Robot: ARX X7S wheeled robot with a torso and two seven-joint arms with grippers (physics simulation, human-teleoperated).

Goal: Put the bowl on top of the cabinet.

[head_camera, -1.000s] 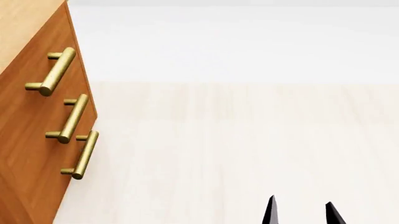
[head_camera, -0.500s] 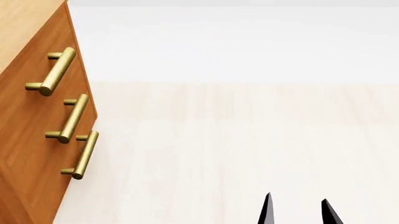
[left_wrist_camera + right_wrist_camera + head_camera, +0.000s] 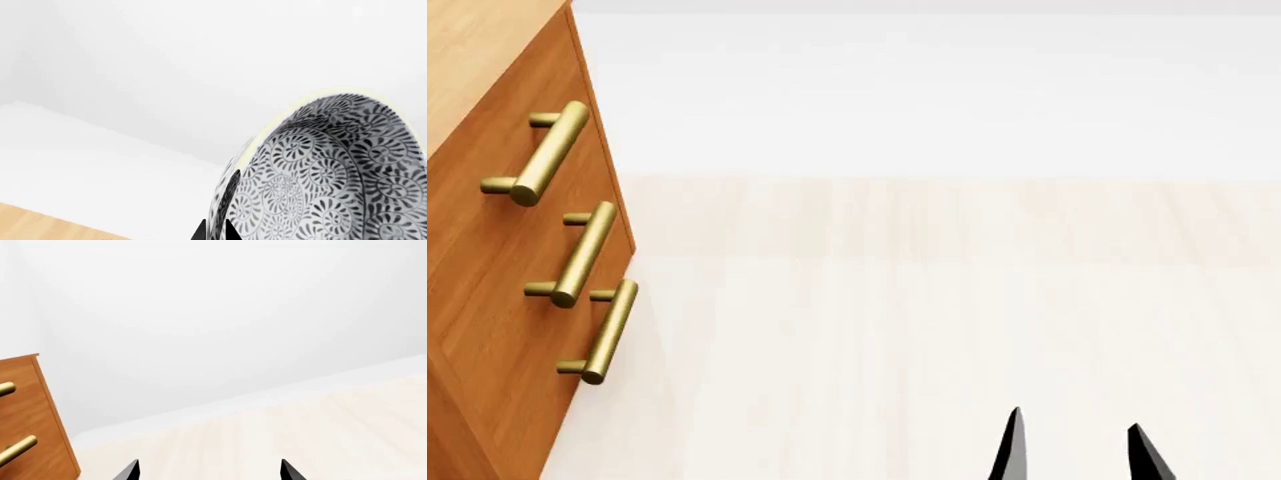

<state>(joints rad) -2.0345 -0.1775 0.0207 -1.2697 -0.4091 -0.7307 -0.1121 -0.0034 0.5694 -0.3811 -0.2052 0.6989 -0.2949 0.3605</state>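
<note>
Left wrist view: the bowl [image 3: 320,175] fills the lower right of the frame, tilted so its patterned inside faces the camera, pale rim arcing across the top. The left gripper [image 3: 215,231] shows as two black tips at the bottom edge, clamped on the bowl's rim, one tip either side of the wall. A strip of light wood surface [image 3: 47,225] lies at the lower left corner; white wall behind.

Head view: the cabinet [image 3: 494,260] occupies the left edge, its front corner running down from top left. Three brass handles [image 3: 587,250] stand out from the drawer fronts, stacked diagonally. The lighter cabinet top [image 3: 481,50] is visible in the upper left corner. The pale floor [image 3: 934,300] to the right of the cabinet runs back to the white wall. The bowl is not visible in this view.

The right gripper [image 3: 1076,452] sits at the bottom edge, right of centre, fingers [image 3: 1009,450] spread apart with nothing between them, well apart from the cabinet. Right wrist view confirms this: both tips wide apart, cabinet edge at the left of the frame.
</note>
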